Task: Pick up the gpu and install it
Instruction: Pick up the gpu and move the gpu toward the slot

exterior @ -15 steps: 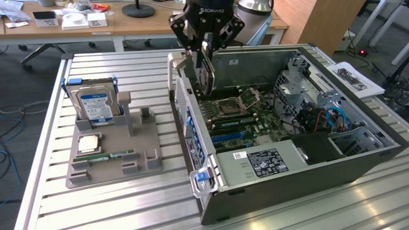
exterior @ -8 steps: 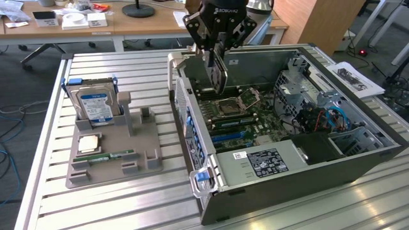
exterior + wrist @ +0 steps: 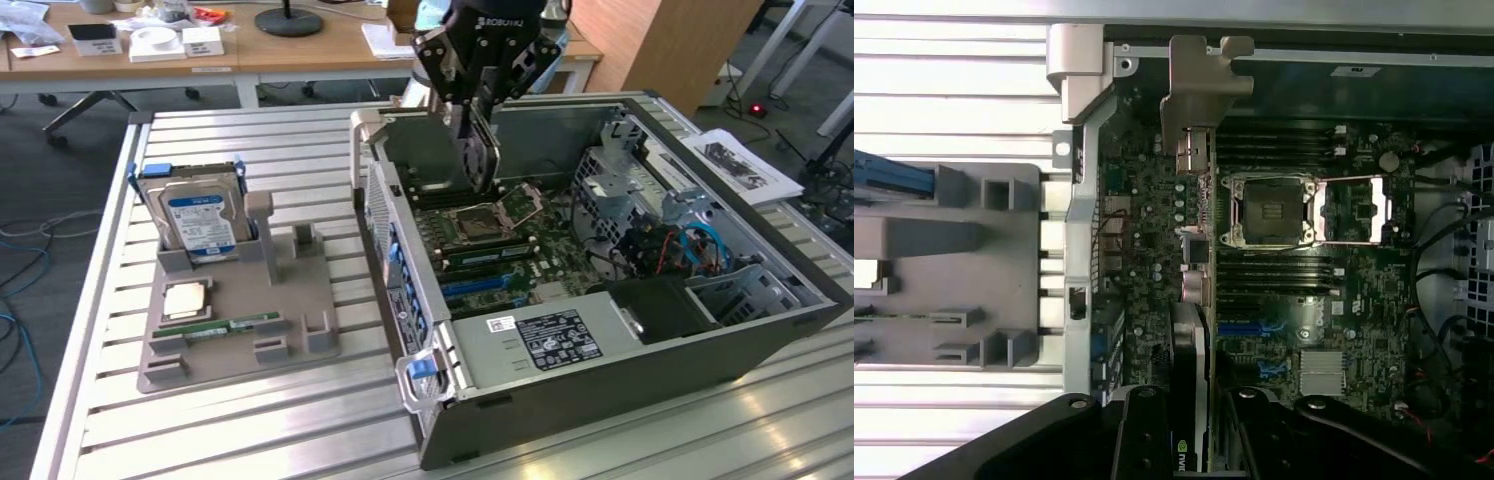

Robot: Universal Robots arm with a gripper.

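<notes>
My gripper (image 3: 470, 100) hangs over the open computer case (image 3: 747, 340), shut on the gpu (image 3: 478, 155). The card hangs edge-on below the fingers, above the motherboard (image 3: 501, 250) and near the case's rear wall. In the wrist view the gpu (image 3: 1189, 350) runs away from my gripper (image 3: 1194, 445) as a thin dark edge. Its silver end bracket (image 3: 1204, 95) is clear of the case's walls. The card lies alongside the open CPU socket (image 3: 1269, 210), over the left part of the motherboard (image 3: 1144, 200). Whether it touches a slot, I cannot tell.
A grey fixture tray (image 3: 307, 310) on the slatted table, on the exterior view's left, holds a hard drive (image 3: 200, 220), a CPU chip (image 3: 184, 298) and a memory stick (image 3: 230, 325). Inside the case are a power supply (image 3: 561, 335) and drive cages with cables (image 3: 667, 240).
</notes>
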